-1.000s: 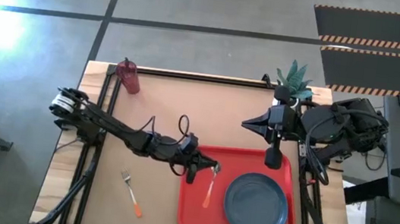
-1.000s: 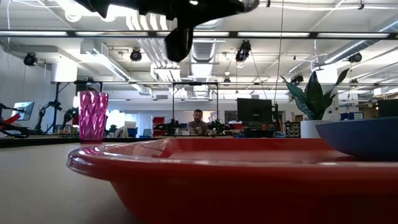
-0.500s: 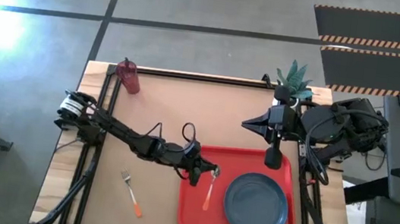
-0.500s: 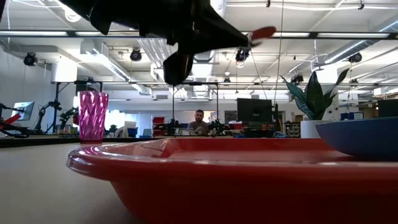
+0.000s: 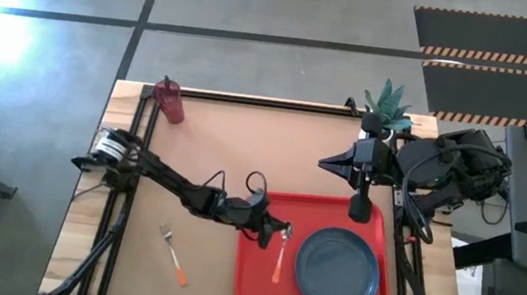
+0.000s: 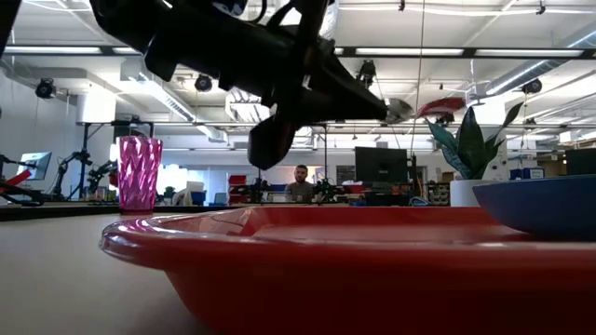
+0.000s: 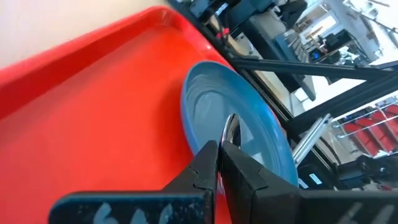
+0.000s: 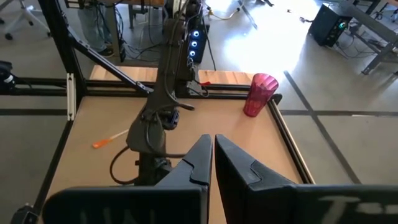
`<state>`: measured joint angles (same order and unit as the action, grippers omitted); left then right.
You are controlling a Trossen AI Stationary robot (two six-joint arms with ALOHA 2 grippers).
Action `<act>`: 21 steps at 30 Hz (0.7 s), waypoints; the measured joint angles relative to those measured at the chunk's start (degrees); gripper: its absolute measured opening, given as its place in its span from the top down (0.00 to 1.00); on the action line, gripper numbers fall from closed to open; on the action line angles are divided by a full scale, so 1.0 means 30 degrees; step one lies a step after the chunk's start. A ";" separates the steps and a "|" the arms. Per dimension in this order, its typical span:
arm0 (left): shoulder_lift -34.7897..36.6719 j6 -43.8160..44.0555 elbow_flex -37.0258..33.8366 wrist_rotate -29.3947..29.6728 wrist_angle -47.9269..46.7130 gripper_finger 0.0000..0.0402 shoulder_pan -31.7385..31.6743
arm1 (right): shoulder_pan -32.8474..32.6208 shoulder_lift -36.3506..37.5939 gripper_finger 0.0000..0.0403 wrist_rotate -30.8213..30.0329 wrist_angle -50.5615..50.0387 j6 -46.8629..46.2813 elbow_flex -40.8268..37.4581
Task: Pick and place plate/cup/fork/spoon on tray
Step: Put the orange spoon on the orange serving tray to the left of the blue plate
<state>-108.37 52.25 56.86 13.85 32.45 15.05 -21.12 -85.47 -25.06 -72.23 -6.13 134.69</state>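
Observation:
My left gripper (image 5: pixel 271 232) reaches from the table's left over the red tray (image 5: pixel 255 286) and is shut on the spoon (image 5: pixel 279 257), which has a silver bowl and an orange handle. The dark blue-grey plate (image 5: pixel 337 270) lies on the tray's right half. The fork (image 5: pixel 173 254) lies flat on the table to the left of the tray. The dark red cup (image 5: pixel 170 100) stands upright at the far left corner. My right gripper (image 5: pixel 360 206) is shut and empty above the tray's far right edge. My left gripper pinches the spoon at its silver bowl end (image 7: pixel 231 129) between its two fingers. The fingers come from the table's left, slanting down, and lie across the spoon. The spoon is lifted clear above the tray, and its orange handle (image 5: pixel 277 266) sticks out toward the near edge.
A green plant in a white pot (image 5: pixel 387 103) stands at the far right corner. Bare tabletop (image 5: pixel 244 145) lies between the cup and the tray. In the low view a person (image 6: pixel 298 179) sits in the room beyond the table.
My left gripper has carried the spoon a little toward the table's right and near edges and down toward the tray, still shut on it. The spoon stays clear of the tray. The right arm has kept still.

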 joint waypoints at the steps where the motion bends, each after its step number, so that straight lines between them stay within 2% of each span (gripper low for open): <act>1: -0.0117 0.0084 0.0063 0.0000 0.0031 1.00 0.0010 | 0.0000 0.0000 0.98 0.0006 0.0000 0.0035 0.0000; 13: -0.1357 0.1933 0.0323 -0.0240 -0.0009 1.00 0.0820 | 0.0000 0.0000 0.98 0.0002 -0.0393 0.0103 -0.0007; 21: -0.2334 0.1915 0.1215 -0.0396 0.0056 1.00 0.1014 | 0.0000 0.0000 0.98 0.0000 -0.0386 -0.0011 -0.0007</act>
<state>-115.37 57.99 60.50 12.66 32.62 18.09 -21.12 -85.47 -25.06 -73.38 -6.16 134.67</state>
